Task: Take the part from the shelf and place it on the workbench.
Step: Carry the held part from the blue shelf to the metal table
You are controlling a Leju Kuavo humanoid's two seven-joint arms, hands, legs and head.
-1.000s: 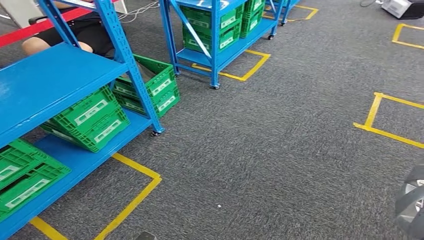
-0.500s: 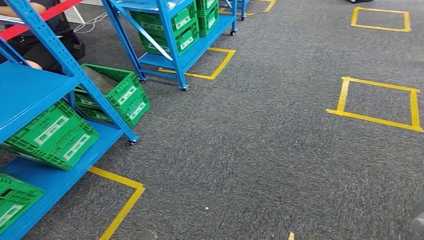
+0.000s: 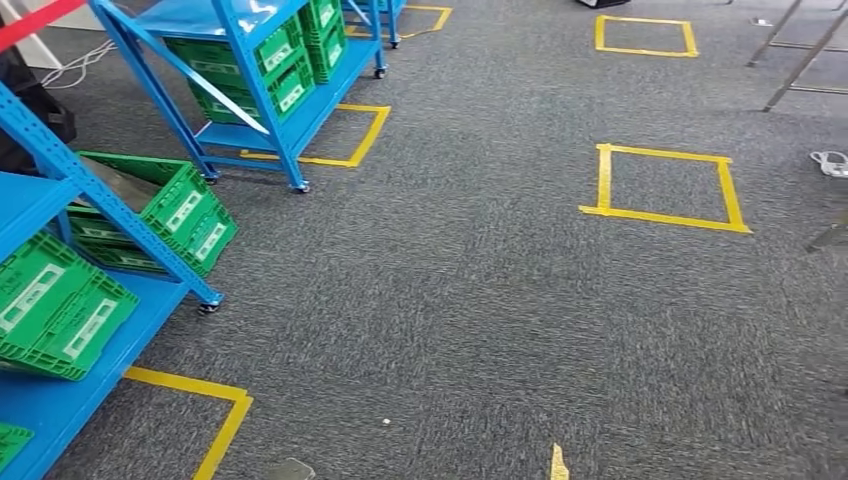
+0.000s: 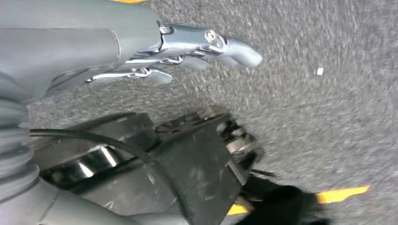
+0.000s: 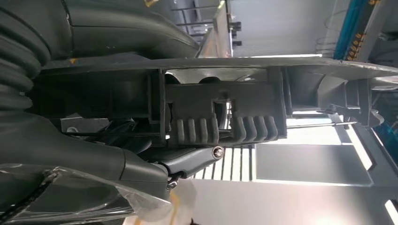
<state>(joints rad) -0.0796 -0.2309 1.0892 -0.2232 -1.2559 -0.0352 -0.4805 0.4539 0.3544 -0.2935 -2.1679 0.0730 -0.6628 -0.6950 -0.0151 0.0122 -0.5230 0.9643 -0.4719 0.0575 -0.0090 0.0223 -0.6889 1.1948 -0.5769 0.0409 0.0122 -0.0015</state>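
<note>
**Right hand clamped on dark part, left hand empty over carpet**

Labels: green crates (image 3: 62,308) carry white label plates, text too small to read. No brand legible anywhere. Blue signage strip in the right wrist view has marks, unreadable.

Part (image 5: 220,110): dark grey moulded piece with ribbed slots and a long flat edge, lying straight across the right hand (image 5: 141,140). Thumb (image 5: 192,159) presses against its ribbed side; the palm and grey cover sit behind it. Hand is clamped on the part, held up off any surface, with bright building background behind it. Crinkled clear plastic wraps the wrist near the cover.

Left hand (image 4: 159,56): fingers (image 4: 234,49) straight and slightly apart, nothing between them, hanging above the grey carpet (image 4: 328,117). Yellow tape piece (image 4: 342,193) on the carpet near it.

Head view: grey carpet floor with yellow tape squares (image 3: 665,185). Near blue shelf (image 3: 40,200) at left, green crates tilted on its lower level, one more green crate (image 3: 165,205) on the floor just beside its caster leg. Second blue shelf (image 3: 250,80) further back, stacked green crates on its bottom level. Red bar (image 3: 35,20) at top left corner. Small white speck (image 3: 386,422) on the carpet.
</note>
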